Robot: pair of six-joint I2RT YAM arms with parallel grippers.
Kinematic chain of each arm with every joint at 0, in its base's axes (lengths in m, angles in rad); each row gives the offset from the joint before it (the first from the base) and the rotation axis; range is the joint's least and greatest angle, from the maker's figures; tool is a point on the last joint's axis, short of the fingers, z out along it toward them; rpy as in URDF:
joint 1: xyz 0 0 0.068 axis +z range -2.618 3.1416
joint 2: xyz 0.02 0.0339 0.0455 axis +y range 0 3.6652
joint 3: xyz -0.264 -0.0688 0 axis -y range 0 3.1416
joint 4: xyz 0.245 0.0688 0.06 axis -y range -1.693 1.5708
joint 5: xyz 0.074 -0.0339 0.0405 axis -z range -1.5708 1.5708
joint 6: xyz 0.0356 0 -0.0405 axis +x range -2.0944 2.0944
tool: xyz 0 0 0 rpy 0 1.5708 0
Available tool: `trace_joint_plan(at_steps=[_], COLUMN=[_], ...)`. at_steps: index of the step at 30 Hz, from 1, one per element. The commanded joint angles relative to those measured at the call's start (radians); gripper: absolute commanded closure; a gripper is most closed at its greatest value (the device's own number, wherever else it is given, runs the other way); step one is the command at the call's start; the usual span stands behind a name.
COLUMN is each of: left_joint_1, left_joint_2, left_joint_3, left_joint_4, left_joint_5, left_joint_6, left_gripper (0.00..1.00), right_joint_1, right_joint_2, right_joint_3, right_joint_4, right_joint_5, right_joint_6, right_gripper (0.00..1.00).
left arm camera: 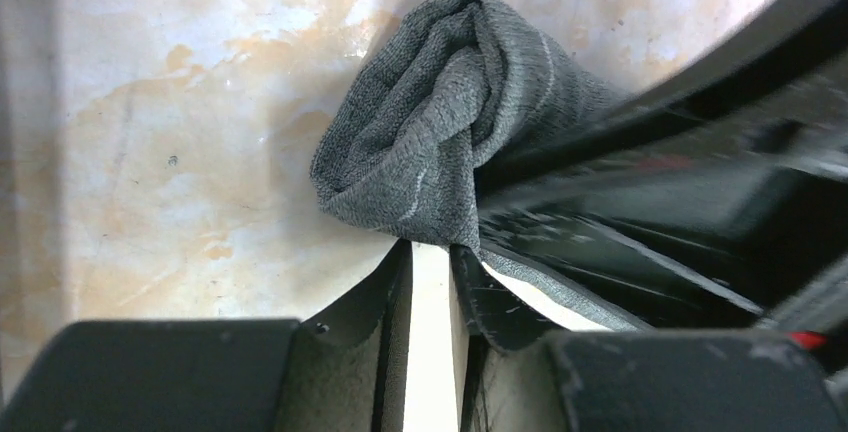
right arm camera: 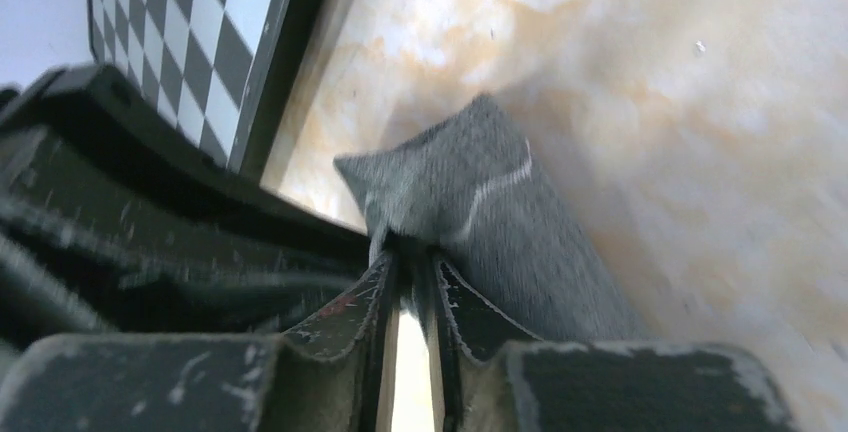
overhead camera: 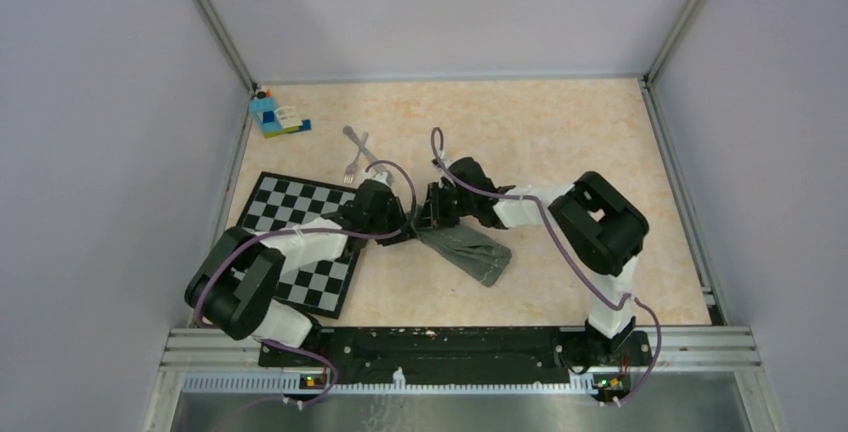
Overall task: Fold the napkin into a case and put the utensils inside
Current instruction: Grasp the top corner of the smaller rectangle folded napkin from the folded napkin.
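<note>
The dark grey napkin (overhead camera: 468,251) lies bunched on the table in the middle, its upper left end lifted between the two grippers. My left gripper (overhead camera: 402,230) is shut on the napkin's edge; the cloth (left arm camera: 440,122) bulges in folds just past its tips. My right gripper (overhead camera: 428,214) is shut on the napkin too, pinching a corner (right arm camera: 470,192). The two grippers are almost touching. The silver fork (overhead camera: 353,159) and knife (overhead camera: 366,151) lie crossed on the table behind the grippers, apart from the cloth.
A black-and-white checkered mat (overhead camera: 300,242) lies under the left arm; its corner shows in the right wrist view (right arm camera: 200,22). A blue toy-brick block (overhead camera: 274,115) sits at the far left corner. Walls close the left, right and back.
</note>
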Motion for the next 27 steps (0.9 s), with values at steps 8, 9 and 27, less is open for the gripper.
trace_joint_plan(at_steps=[8, 9, 27], left_joint_1=[0.034, 0.042, 0.309], left_joint_2=[-0.123, -0.13, -0.314], left_joint_3=[-0.032, -0.035, -0.086], left_joint_4=[0.041, 0.042, -0.043], left_joint_5=[0.074, 0.089, 0.312], left_joint_6=[-0.001, -0.003, 0.11], left_gripper=[0.63, 0.61, 0.47], right_joint_1=[-0.056, -0.018, 0.328], right_joint_2=[-0.504, -0.551, -0.408], right_joint_3=[-0.211, -0.243, -0.205], right_joint_4=[-0.199, -0.205, -0.393], right_joint_5=[-0.056, 0.014, 0.625], right_joint_6=[-0.437, -0.526, -0.788], right_gripper=[0.36, 0.32, 0.28])
